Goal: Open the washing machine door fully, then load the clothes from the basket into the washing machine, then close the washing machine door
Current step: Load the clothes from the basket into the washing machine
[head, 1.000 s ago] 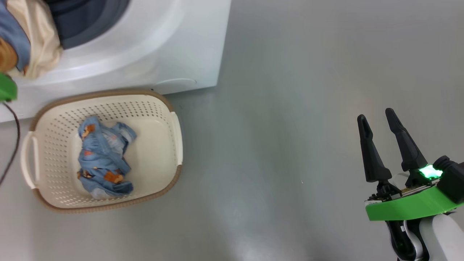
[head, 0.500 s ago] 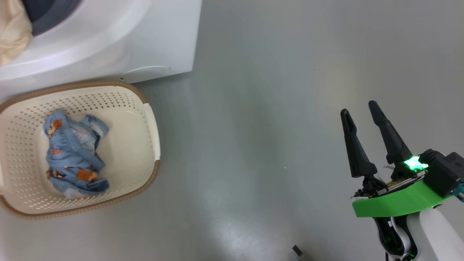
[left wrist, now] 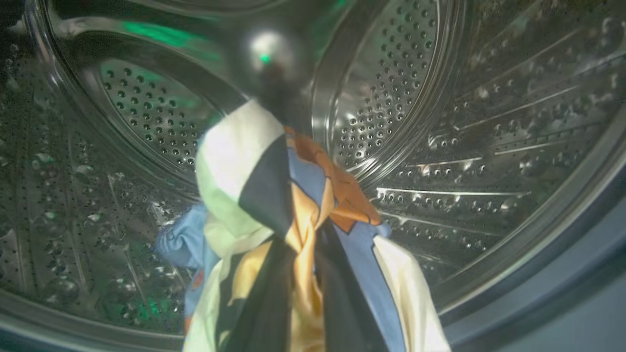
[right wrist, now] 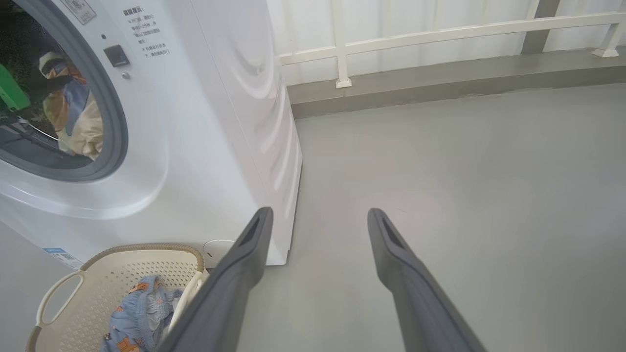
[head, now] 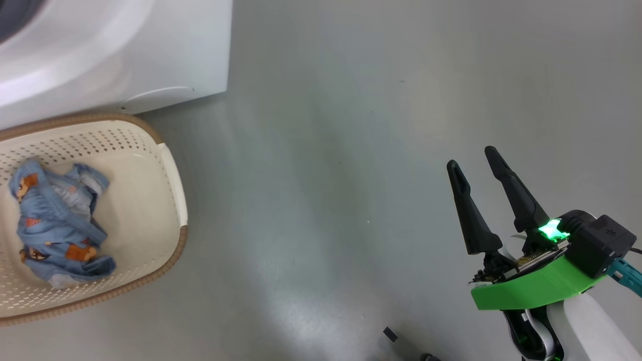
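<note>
Washer (right wrist: 205, 122): white front-loader; left half of the right wrist view, upper left of the head view; its mouth is unblocked, so the door is judged swung clear.

Drum (left wrist: 440, 122): perforated steel; spans the left wrist view.

Left gripper (left wrist: 304, 254): inside the drum; fingers clenched on the cream garment (left wrist: 234, 161), a strip of cloth pinched between them at lower centre; probably held up so the cloth clears the seal and can drop deep inside.

Cream garment: bunched, with orange, black and blue patches; hanging within the drum, not yet let go.

Blue garment (head: 55, 220): crumpled on the basket's bottom, lower left of the head view; not yet loaded.

Basket (head: 145, 200): on the floor (head: 326, 150), just in front of the washer; likely set near to keep each carry short.

Right gripper (head: 471, 156): lower right of the head view; fingers spread, grasping nothing; over bare floor, well apart from the basket, seemingly parked clear of the working arm.

Step judged: first garment at release; blue garment next; door last.
</note>
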You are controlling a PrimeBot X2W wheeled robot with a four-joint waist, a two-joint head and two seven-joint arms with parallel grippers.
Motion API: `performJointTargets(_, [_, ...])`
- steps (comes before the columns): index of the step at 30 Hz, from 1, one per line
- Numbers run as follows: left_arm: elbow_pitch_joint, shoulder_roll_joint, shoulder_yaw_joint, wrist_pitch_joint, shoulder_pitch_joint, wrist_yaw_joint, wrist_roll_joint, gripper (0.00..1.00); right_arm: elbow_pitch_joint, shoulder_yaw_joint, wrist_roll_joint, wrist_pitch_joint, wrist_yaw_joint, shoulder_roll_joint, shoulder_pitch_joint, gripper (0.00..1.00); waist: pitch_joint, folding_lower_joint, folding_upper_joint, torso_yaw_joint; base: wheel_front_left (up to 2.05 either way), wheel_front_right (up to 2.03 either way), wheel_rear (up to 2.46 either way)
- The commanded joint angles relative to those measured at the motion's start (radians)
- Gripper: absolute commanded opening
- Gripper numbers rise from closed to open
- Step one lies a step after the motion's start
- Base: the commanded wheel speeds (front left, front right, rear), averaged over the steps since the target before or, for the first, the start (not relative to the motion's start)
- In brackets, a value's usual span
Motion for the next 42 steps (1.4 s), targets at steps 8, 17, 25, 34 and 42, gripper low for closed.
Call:
performJointTargets(8, [-0.121, 0.089, 0.073, -0.039, -0.022, 0.029, -0.003, 0.00, -0.042, 0.038, 0.005, -0.008, 0.007, -0.014, 0.022, 1.00, 0.026, 0.0000, 0.0000, -0.026, 0.00, 0.00, 0.00])
performJointTargets(17, [-0.154, 0.084, 0.104, -0.039, 0.066, 0.049, 0.030, 1.00, -0.045, 0.051, 0.004, -0.008, 0.007, -0.017, 0.026, 1.00, 0.022, 0.0000, 0.0000, -0.026, 0.00, 0.00, 0.00])
performJointTargets(25, [-0.173, 0.055, 0.125, -0.039, 0.098, 0.034, 0.050, 1.00, -0.042, 0.052, 0.002, -0.008, 0.007, -0.017, 0.016, 1.00, 0.012, 0.0000, 0.0000, -0.014, 0.00, 0.00, 0.00])
performJointTargets(34, [-0.226, 0.018, 0.176, -0.039, 0.156, 0.027, 0.061, 1.00, -0.037, 0.043, 0.003, -0.008, 0.007, -0.026, 0.003, 1.00, 0.002, 0.0000, 0.0000, 0.007, 0.00, 0.00, 0.00])
performJointTargets(42, [-0.275, -0.028, 0.244, -0.039, 0.238, 0.014, 0.067, 1.00, -0.035, 0.027, 0.001, -0.008, 0.007, -0.046, -0.012, 1.00, -0.024, 0.0000, 0.0000, 0.038, 0.00, 0.00, 0.00])
